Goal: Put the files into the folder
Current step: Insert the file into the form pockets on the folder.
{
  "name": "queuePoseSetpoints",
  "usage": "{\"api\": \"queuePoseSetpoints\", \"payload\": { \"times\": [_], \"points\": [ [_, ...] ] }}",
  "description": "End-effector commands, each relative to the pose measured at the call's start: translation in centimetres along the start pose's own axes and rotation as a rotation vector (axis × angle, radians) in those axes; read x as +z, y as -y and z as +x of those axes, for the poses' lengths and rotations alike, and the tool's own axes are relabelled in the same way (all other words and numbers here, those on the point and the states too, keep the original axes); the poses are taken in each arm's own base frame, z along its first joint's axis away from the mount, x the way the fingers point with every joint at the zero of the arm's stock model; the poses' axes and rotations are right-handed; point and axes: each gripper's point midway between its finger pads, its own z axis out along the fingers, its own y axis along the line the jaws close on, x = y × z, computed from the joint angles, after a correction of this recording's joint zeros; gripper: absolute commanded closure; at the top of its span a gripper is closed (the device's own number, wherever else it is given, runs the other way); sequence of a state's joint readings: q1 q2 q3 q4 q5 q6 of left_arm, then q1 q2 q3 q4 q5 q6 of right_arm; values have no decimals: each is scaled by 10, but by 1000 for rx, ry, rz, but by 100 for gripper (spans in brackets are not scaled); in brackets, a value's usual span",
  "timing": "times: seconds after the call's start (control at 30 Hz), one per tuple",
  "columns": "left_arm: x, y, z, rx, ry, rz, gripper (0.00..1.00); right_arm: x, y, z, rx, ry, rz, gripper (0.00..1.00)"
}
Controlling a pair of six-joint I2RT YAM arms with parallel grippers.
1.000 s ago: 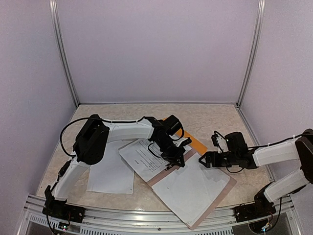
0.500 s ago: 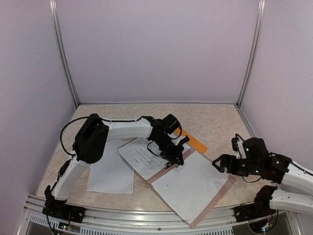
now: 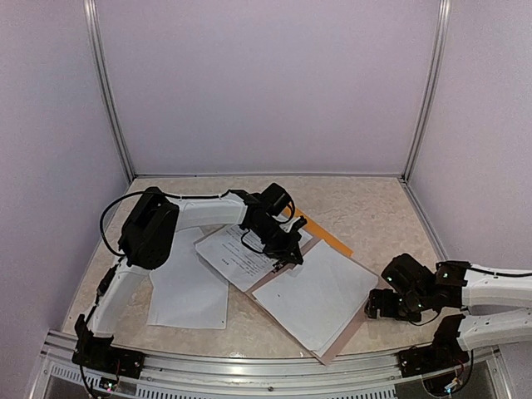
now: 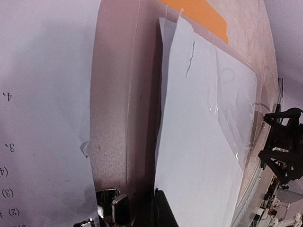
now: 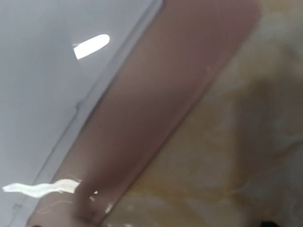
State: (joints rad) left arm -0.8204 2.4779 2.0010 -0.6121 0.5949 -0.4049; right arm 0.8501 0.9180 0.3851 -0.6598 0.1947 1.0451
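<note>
Nearest me, past the front rail (image 3: 249,366), the right end effector (image 3: 376,304) sits low, just beside the right edge of the one pinkish board (image 5: 156,118). Its fingers look spread apart and hold nothing.

I count three files. A plain one (image 3: 189,293) lies near-left on the bare worktop (image 3: 374,208). A large one (image 3: 316,295) lies on the board. A printed one (image 3: 235,252) sits at centre, overlapping the board's left edge.

The left end effector (image 3: 287,253) rests at the left edge of the large file on the board, with its fingers together. I cannot tell whether it pinches paper or board. The left arm lies across the far part of the printed file and hides it from me.

Beyond that is one orange folder (image 3: 326,233). Only a strip of it shows past the board's far edge, and the rest is covered by the board, paper and wrist.

The worktop is beige and marbled. Pale lilac walls (image 3: 266,83) close three sides, with two metal posts (image 3: 108,100) at the back corners.
</note>
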Motion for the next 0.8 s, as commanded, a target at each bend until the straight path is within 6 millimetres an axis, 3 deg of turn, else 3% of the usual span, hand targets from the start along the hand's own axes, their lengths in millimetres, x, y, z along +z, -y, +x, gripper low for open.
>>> {"api": "queuePoseSetpoints", "payload": {
  "times": [0.0, 0.37, 0.77],
  "points": [
    [-1, -19, 4, -25, -3, -68, 100, 1, -10, -6, 36, 42, -50, 1],
    [1, -15, 12, -9, -11, -56, 100, 24, -31, -16, 29, 50, -98, 1],
    [9, -1, 19, 46, -21, -26, 100, 34, -29, -15, 100, 63, -160, 2]
  ]
}}
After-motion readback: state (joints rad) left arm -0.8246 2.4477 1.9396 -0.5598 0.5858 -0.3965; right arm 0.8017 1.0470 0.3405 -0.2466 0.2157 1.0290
